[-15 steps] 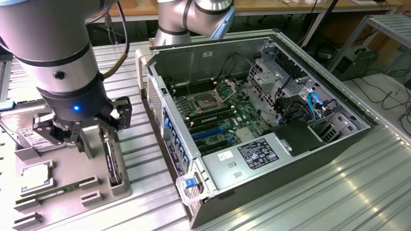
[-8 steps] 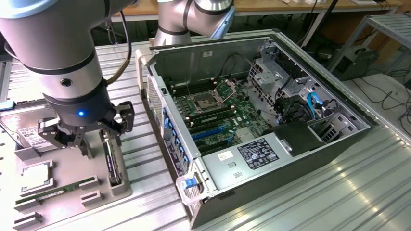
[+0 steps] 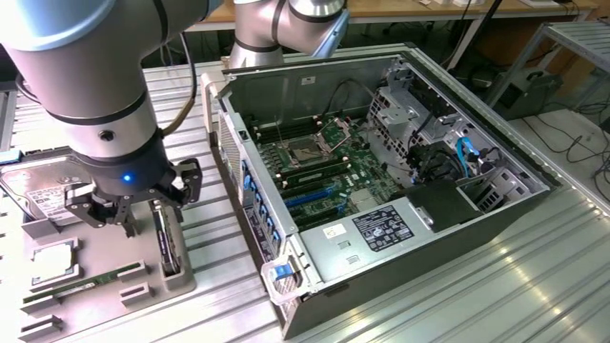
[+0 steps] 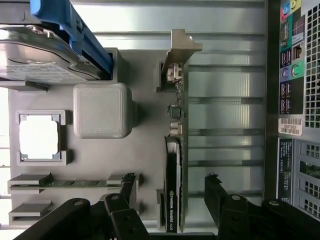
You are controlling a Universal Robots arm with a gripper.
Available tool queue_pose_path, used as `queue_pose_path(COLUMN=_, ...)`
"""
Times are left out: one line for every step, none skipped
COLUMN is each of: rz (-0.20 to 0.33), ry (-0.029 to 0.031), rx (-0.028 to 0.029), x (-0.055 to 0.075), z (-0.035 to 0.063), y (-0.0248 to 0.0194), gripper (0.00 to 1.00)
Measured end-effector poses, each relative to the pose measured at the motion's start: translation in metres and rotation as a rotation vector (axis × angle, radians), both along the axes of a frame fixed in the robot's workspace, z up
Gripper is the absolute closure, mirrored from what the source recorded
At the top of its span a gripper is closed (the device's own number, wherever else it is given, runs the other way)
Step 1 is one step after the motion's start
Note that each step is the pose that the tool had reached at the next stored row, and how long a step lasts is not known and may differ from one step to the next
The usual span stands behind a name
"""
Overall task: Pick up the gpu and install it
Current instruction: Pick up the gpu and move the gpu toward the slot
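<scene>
The gpu [image 3: 168, 244] stands on edge in a slot of the grey parts tray [image 3: 183, 284]. In the wrist view the gpu [image 4: 175, 170] shows its thin top edge, black shroud on one side and green board on the other, with its silver bracket [image 4: 183, 44] at the far end. My gripper [image 3: 133, 206] hangs just above the card and is open. In the wrist view the gripper [image 4: 171, 191] has one black finger [image 4: 128, 186] on each side of the card, both clear of it.
The tray [image 4: 145, 145] also carries a silver hard drive [image 3: 40, 190] with a blue clip [image 4: 75, 30], a CPU [image 4: 39, 136] and a narrow RAM stick [image 4: 65, 183]. The open computer case [image 3: 381, 179] lies to the exterior view's right of the tray, its motherboard with blue slots [image 3: 307, 198] exposed.
</scene>
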State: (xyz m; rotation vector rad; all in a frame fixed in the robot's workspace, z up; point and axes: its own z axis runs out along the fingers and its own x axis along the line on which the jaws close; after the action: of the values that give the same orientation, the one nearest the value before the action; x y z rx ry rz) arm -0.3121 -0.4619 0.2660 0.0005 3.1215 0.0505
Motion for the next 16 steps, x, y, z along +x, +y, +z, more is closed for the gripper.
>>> queue_pose_path(rz=0.000, ry=0.0002, rx=-0.0015, x=0.000, z=-0.0015, y=0.0012, gripper=0.34)
queue_pose_path(rz=0.001, ry=0.0003, rx=-0.0035, x=0.000, z=-0.0031, y=0.0029, gripper=0.34)
queue_pose_path(rz=0.001, ry=0.0000, rx=-0.0055, x=0.000, z=-0.0050, y=0.0044, gripper=0.34)
queue_pose_path(rz=0.005, ry=-0.0003, rx=-0.0084, x=0.000, z=-0.0073, y=0.0055, gripper=0.34)
queue_pose_path(rz=0.010, ry=0.0000, rx=-0.0117, x=0.000, z=-0.0097, y=0.0067, gripper=0.34)
queue_pose_path(rz=0.015, ry=0.0000, rx=-0.0147, x=0.000, z=-0.0140, y=0.0081, gripper=0.34)
queue_pose_path(rz=0.017, ry=-0.0001, rx=-0.0154, x=0.000, z=-0.0171, y=0.0087, gripper=0.34)
queue_pose_path(rz=0.019, ry=-0.0001, rx=-0.0162, x=0.000, z=-0.0203, y=0.0095, gripper=0.34)
queue_pose_path(rz=0.021, ry=-0.0002, rx=-0.0172, x=0.000, z=-0.0233, y=0.0111, gripper=0.34)
queue_pose_path(rz=0.023, ry=0.0000, rx=-0.0183, x=0.000, z=-0.0248, y=0.0127, gripper=0.34)
queue_pose_path(rz=0.025, ry=0.0000, rx=-0.0189, x=0.000, z=-0.0262, y=0.0141, gripper=0.34)
queue_pose_path(rz=0.027, ry=-0.0001, rx=-0.0196, x=0.000, z=-0.0281, y=0.0156, gripper=0.34)
queue_pose_path(rz=0.029, ry=-0.0002, rx=-0.0200, x=0.000, z=-0.0297, y=0.0162, gripper=0.34)
queue_pose_path(rz=0.031, ry=-0.0001, rx=-0.0202, x=0.000, z=-0.0318, y=0.0162, gripper=0.34)
queue_pose_path(rz=0.032, ry=-0.0002, rx=-0.0202, x=0.000, z=-0.0338, y=0.0162, gripper=0.34)
queue_pose_path(rz=0.033, ry=-0.0002, rx=-0.0202, x=0.000, z=-0.0368, y=0.0162, gripper=0.34)
